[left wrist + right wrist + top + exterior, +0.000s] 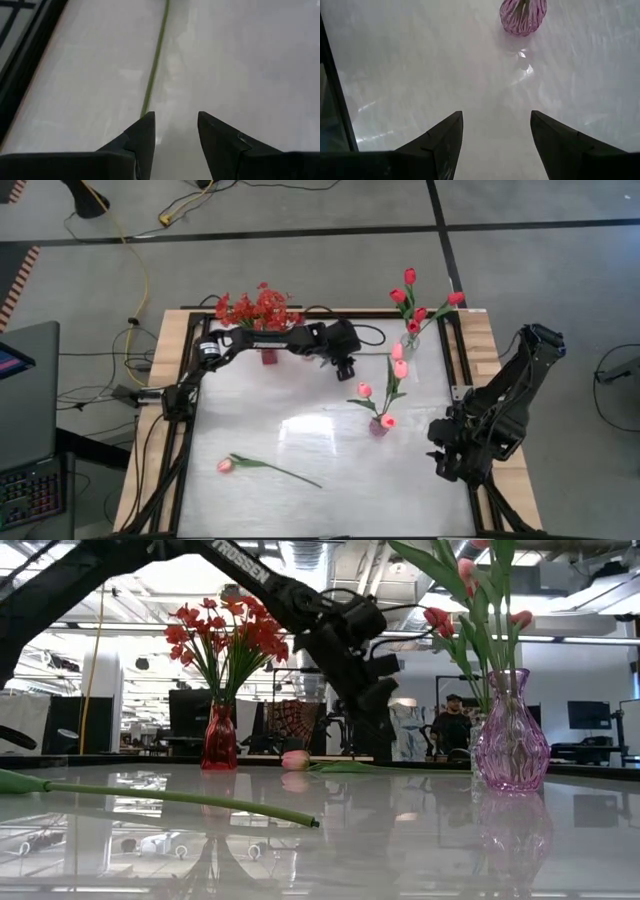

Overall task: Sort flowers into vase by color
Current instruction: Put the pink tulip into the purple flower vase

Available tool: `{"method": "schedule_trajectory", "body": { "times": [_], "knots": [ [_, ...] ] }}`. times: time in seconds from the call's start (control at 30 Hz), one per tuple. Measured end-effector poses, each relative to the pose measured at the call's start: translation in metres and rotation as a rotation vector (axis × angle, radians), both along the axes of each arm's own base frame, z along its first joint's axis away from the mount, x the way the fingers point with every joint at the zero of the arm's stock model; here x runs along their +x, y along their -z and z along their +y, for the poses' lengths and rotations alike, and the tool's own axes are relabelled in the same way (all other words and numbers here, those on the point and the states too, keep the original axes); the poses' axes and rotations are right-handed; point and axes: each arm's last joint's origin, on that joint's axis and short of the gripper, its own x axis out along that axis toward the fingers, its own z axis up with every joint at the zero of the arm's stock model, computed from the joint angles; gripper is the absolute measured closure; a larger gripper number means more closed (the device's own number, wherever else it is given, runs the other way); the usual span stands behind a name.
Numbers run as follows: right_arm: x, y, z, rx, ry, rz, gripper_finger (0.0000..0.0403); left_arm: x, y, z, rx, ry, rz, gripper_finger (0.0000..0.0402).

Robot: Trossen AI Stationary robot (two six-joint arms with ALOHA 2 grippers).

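Pink tulip [226, 465] is lying loose on the bench [400, 480], well apart from both empty, parted tools; light and floppy, probably best pinched mid-stem.

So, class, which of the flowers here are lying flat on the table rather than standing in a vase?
The pink tulip near the table's front left: it lies on its side, stem stretched across the surface, and another pink tulip lies near the back, while the rest stand in vases.
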Motion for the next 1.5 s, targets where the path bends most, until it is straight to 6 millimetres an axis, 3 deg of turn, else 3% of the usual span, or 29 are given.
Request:
{"method": "schedule_trajectory", "body": {
  "times": [0.1,0.33,0.8,1.5],
  "knots": [
    [0.000,0.000,0.000,-0.001,-0.003,0.000,0.0143,-0.006,-0.004,0.000,0.027,-0.004,0.056,0.0265],
    [0.001,0.000,0.001,0.009,0.000,-0.006,0.0143,-0.020,0.005,0.024,0.028,-0.086,0.136,0.0265],
    [0.001,0.000,0.001,0.010,0.002,-0.007,0.0143,-0.047,0.006,0.044,-0.019,-0.015,0.360,0.0265],
    [0.003,-0.001,0.003,0.034,0.003,-0.024,0.0143,-0.059,0.020,0.041,-0.084,-0.005,0.453,0.0279]
  ]
}}
